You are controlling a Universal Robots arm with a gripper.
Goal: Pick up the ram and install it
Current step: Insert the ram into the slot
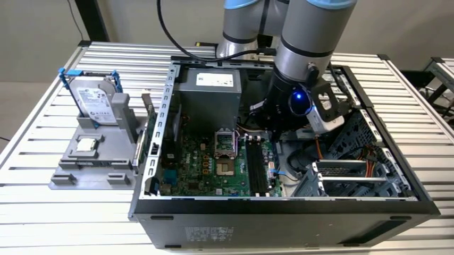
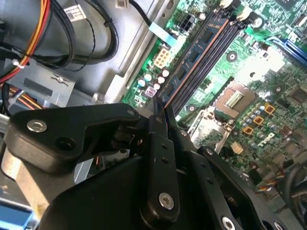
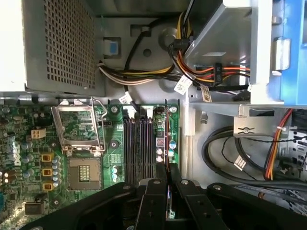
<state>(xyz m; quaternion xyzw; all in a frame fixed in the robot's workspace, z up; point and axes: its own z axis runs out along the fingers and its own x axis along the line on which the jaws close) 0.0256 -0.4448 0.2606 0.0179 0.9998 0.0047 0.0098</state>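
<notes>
The ram is a thin dark stick with a row of chips. It is held on edge above the green motherboard, beside the memory slots, on the side nearest the drive bays. My gripper is shut on the middle of the ram, and its black fingers pinch the board from both sides. In the first wrist view the ram shows edge-on, running away from my gripper. It does not sit in the slot. In the exterior view the arm's wrist hangs low inside the open computer case.
The empty processor socket with its raised metal frame lies beside the slots. Bundled power cables and the drive cage crowd the other side. Outside the case, a silver hard drive with blue rails and a small square chip rest on a grey fixture.
</notes>
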